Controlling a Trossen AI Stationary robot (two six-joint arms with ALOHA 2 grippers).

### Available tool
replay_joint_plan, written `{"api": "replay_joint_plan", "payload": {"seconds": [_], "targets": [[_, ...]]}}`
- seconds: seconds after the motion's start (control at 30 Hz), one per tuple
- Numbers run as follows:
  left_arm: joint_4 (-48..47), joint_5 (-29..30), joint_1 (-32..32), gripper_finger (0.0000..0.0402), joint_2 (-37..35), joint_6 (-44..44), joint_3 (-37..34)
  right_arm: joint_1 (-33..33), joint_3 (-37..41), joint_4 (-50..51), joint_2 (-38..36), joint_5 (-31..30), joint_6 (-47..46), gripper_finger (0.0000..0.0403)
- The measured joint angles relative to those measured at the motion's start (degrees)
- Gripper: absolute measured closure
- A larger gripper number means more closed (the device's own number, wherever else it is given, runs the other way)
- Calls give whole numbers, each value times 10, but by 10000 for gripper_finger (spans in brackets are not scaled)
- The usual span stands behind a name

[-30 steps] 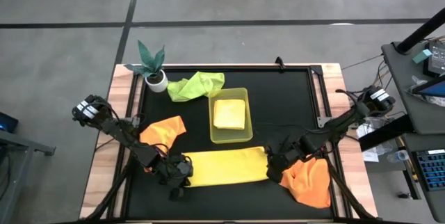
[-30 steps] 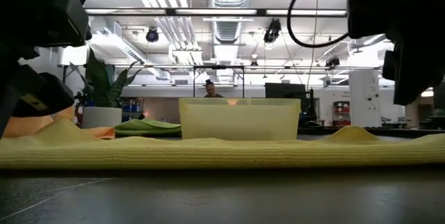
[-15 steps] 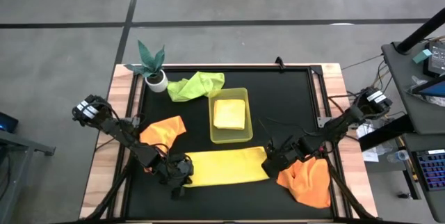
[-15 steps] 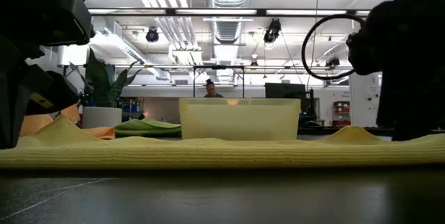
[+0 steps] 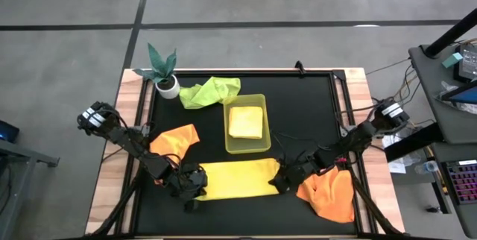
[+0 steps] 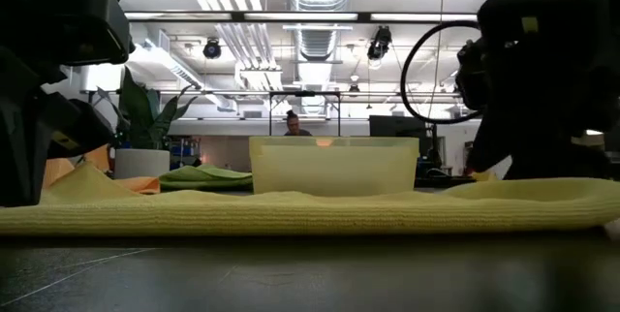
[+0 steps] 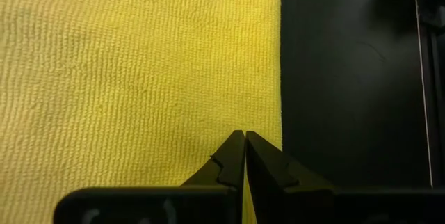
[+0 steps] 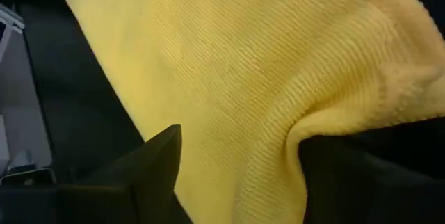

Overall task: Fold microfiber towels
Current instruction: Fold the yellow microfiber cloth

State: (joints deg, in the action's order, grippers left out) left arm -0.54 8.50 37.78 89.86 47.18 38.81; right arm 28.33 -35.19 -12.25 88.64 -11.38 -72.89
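A pale yellow microfiber towel [image 5: 237,180] lies as a long folded strip near the table's front edge. My left gripper [image 5: 195,181] is shut over its left end [image 7: 208,78]. My right gripper [image 5: 281,180] is open at the strip's right end, and the cloth [image 8: 229,64] runs between its fingers. One orange towel [image 5: 177,139] lies left of the strip and another [image 5: 329,197] lies crumpled at the front right. A light green towel [image 5: 212,91] lies at the back. A folded pale yellow towel [image 5: 247,121] sits in the tray [image 5: 232,147]. My left gripper rests its shut fingertips [image 7: 243,144] on the top of the yellow strip's left end, close to one edge [image 7: 279,99], pointing down. I cannot tell whether cloth is caught between them. The strip lies flat on the table there. My right gripper straddles the strip's right end with open fingers, slanting down from the table's right side. A raised fold of cloth [image 8: 313,130] lies against the inner side of one finger [image 8: 348,175]. The end [image 6: 581,199] bulges up a little and rests on the table.
A potted plant [image 5: 164,76] stands at the back left corner. The yellow-green plastic tray stands mid-table just behind the strip. Bare black mat [image 5: 305,106] stretches right of the tray. Cables run along the table's right edge [image 5: 350,121].
My right gripper has moved toward the table's left edge, along the strip. The strip's right end has shifted left with it and now bulges up. The left end and my left gripper have stayed put.
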Motion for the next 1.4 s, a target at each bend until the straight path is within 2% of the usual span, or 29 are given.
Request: {"api": "replay_joint_plan", "payload": {"seconds": [0.17,0.4,0.47,0.7,0.83,0.97,1.17,1.27,1.4], "targets": [[1,14,0,402,0,1,0,-7,1,-9,9,-32,21,200],[1,21,0,402,0,4,0,-9,2,-33,10,-63,74,359],[-1,21,0,402,0,4,2,-9,2,-33,8,-62,87,383],[-6,21,2,402,-17,5,15,-9,2,18,-41,-54,107,390],[-48,21,6,402,-31,9,25,-9,1,106,-104,-53,109,391],[-92,19,8,402,-40,52,28,-9,1,200,-177,-53,105,391],[-84,35,13,402,-20,69,24,-9,1,347,-273,-53,58,391],[-54,56,12,402,0,62,24,-9,1,360,-297,-54,40,391],[-21,89,8,402,27,37,25,-9,1,319,-294,-53,43,391]]}}
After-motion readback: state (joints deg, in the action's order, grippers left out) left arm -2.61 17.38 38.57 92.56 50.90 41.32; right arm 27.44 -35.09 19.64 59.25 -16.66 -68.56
